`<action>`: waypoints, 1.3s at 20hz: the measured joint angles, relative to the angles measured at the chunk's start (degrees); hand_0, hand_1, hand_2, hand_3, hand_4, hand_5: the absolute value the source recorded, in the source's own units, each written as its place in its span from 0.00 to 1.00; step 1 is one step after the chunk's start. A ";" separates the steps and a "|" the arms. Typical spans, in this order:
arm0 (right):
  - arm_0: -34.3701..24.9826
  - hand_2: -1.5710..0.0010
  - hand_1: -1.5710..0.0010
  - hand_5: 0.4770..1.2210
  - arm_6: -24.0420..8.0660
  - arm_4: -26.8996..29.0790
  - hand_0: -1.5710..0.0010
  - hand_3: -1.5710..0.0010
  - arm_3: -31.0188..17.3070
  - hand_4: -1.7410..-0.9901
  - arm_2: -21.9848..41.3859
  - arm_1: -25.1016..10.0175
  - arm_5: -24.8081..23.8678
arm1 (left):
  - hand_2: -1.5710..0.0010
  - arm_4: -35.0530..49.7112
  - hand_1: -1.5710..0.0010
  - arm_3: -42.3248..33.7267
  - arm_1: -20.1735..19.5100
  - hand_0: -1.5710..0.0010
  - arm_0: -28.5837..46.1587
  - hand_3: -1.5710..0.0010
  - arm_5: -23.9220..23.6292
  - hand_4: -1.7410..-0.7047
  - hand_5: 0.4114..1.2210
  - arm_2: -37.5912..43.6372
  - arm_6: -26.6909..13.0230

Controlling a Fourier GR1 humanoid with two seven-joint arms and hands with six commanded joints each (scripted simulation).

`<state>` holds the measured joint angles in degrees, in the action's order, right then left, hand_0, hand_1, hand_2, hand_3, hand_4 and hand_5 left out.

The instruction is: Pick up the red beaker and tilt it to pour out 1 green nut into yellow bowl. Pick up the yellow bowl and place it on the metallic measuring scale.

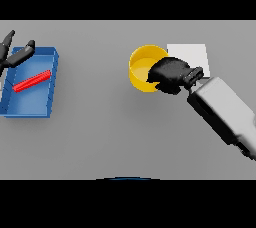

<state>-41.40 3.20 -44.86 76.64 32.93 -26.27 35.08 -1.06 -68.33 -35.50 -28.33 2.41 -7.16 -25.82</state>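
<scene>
We see the right hand (170, 74) curled over the rim of the yellow bowl (142, 68), gripping its right side, just beside the pale scale (192, 54). We judge a one-sided rim grip risks tipping. Left hand (12, 52) sits relaxed, fingers spread, above the blue tray (47, 107) holding a red stick (31, 81).

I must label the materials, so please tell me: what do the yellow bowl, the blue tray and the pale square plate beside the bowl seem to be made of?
The round yellow bowl looks like matte plastic: an even colour without glints. The rectangular blue tray looks the same, flat and evenly blue. The pale square plate is smooth and light grey; it could be brushed metal or plastic, as no reflections settle it.
</scene>
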 measured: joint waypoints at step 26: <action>-6.75 0.12 0.00 1.00 5.74 -1.35 0.00 0.11 -33.60 0.00 -8.35 -1.83 -19.17 | 1.00 0.16 1.00 -3.18 0.31 1.00 0.83 1.00 -1.57 0.86 0.48 -0.29 -7.05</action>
<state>-48.15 8.94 -46.21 43.05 24.57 -28.10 15.91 -0.90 -71.52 -35.18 -27.49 0.84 -7.45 -32.86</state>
